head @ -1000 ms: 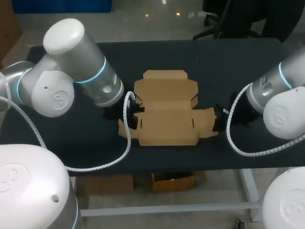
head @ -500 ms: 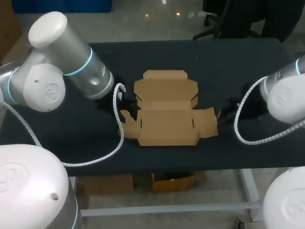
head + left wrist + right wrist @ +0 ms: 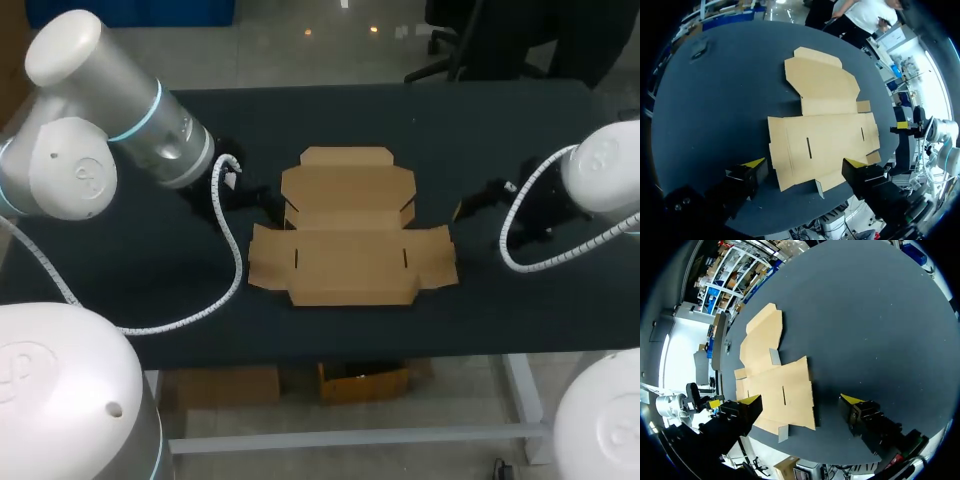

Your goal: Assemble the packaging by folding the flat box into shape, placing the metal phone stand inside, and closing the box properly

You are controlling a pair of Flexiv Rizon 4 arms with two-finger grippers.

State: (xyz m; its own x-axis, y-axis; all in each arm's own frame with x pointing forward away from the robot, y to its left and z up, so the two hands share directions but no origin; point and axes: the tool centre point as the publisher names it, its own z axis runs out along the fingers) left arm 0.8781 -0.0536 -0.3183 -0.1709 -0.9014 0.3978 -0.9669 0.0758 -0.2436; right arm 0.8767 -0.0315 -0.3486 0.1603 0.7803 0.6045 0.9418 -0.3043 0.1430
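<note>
Two grippers hang empty over a box that is not yet folded, so we judge the task to be at its very first step. The flat box [image 3: 350, 240] lies spread in the middle of the worktop [image 3: 480, 130], close to its near edge, with the lid panel [image 3: 348, 185] pointing to the far side. Its left flap [image 3: 268, 258] and right flap [image 3: 435, 255] reach out to either hand. Our left gripper [image 3: 805, 165] is released, its fingers wide apart and touching nothing, a little off the box's left side. Our right gripper [image 3: 801, 400] is likewise spread and holds nothing, standing apart from the right flap. We can see what looks like the metal phone stand waiting on the far left part of the worktop. The next move, as we read it, calls for each gripper to come in low at its own flap, get a fingertip under the edge and raise it along the crease. The other side must meanwhile keep the sheet from sliding. The surface is dark, flat and looks smooth, so thin cardboard lying flush on it may be hard to lift and easy to push. There is more worktop beyond the box on the far side than on the near, and dark surface lies to its left and right for both arms to work.
</note>
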